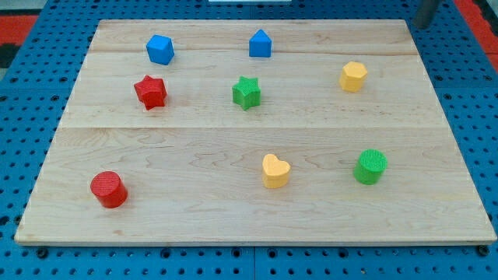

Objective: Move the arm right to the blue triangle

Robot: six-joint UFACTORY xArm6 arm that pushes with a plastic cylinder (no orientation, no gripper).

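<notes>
The dark rod (426,13) is showing at the worktop's (257,210) one-o'clock corner, its tip in frame, well apart from the blue triangle (260,43) sitting near twelve.

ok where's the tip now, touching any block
My tip: at the view's top right corner, touching no block, far right of the blue triangle.

Around blue triangle (260,44): blue cube (159,49) well apart on view's left, green star (247,92) near below, yellow hexagon (353,76) far right-below; right side unobstructed.
</notes>
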